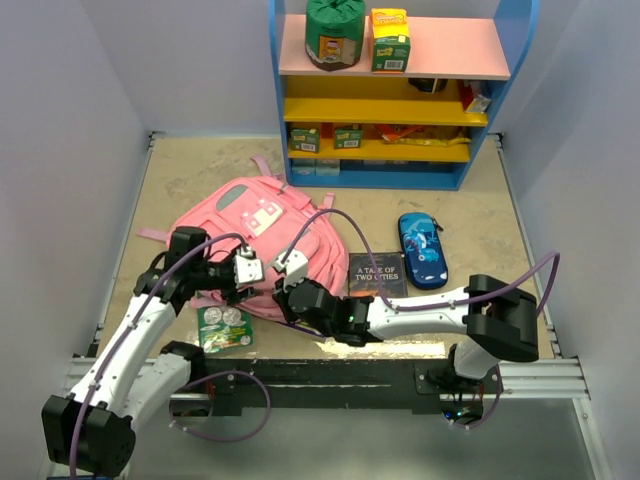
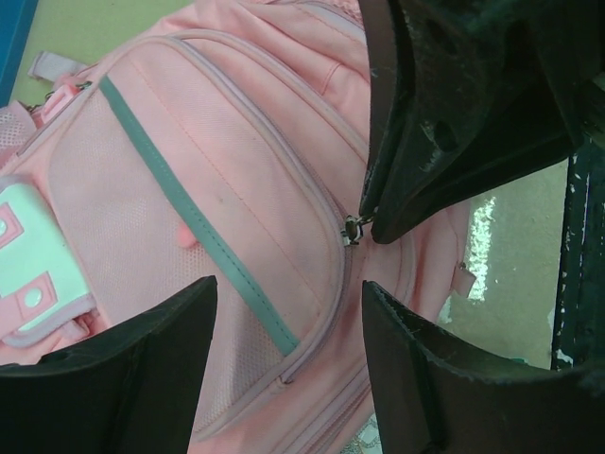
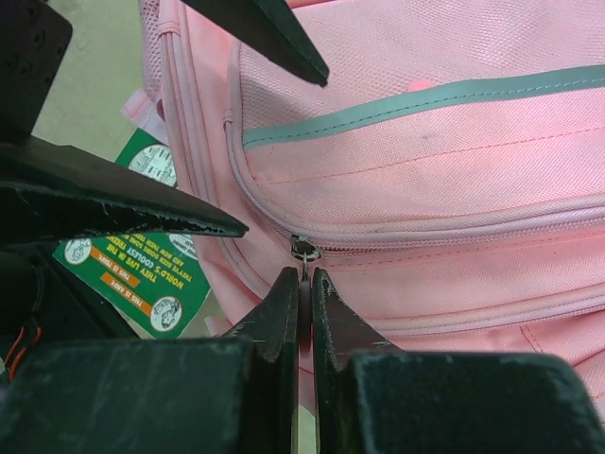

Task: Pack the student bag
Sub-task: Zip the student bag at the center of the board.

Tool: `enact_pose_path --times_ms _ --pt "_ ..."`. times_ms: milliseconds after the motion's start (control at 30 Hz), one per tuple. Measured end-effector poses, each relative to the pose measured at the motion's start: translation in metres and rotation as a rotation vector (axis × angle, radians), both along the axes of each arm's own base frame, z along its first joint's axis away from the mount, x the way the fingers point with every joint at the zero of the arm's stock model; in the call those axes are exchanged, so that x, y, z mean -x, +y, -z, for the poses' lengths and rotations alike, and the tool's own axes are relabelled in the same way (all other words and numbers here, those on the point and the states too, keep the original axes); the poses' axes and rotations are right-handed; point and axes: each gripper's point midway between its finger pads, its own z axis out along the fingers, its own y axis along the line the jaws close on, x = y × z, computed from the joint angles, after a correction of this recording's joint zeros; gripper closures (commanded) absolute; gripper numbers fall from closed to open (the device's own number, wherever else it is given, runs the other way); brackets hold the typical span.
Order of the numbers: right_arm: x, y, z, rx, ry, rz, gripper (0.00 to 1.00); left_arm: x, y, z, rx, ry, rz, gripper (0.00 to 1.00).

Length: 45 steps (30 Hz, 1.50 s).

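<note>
The pink student bag lies flat on the desk, middle-left, front side up. Both arms reach over its near end.

R claw is pinched tight on the small metal zip pull of a front pocket. Its 2 fingers are pressed together w/ the pull between them. The bit of zip next to the pull looks shut.

L claw is wide apart & holds nothing. It hangs just over the same pocket, right by the R claw, w/ the grey stripe showing between its fingers. Can't tell if its fingers touch the cloth.

A green packet lies on the desk right at the bag's near edge, close to the L arm. To the right of the bag is a dark book, & next to that a blue pencil case. Both are outside the bag. At the far end of the desk stands a blue & yellow shelf w/ boxes on it.
</note>
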Motion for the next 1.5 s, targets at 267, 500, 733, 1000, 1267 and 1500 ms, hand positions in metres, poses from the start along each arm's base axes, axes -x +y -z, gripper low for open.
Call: enact_pose_path --times_ms 267,500,733,1000,1267,1500 --pt "-0.001 0.002 0.000 0.003 0.006 -0.029 1.00 0.019 -0.017 0.019 -0.029 -0.003 0.122 0.66" --pt "-0.004 0.003 -0.003 0.011 0.002 -0.045 1.00 0.014 -0.022 0.019 -0.058 -0.051 0.126 0.87" --pt "-0.011 -0.003 -0.009 -0.006 0.012 -0.045 1.00 0.012 -0.023 0.013 -0.046 -0.087 0.117 0.94" --pt "-0.061 -0.054 -0.005 -0.014 0.035 0.043 1.00 0.010 -0.025 0.005 -0.041 -0.127 0.112 0.99" --pt "-0.115 -0.090 0.019 0.058 0.045 0.137 1.00 0.013 -0.025 0.000 -0.058 -0.128 0.117 1.00" --pt "-0.176 -0.087 0.028 0.099 0.034 0.150 1.00 0.028 -0.023 -0.007 -0.085 -0.148 0.201 1.00"
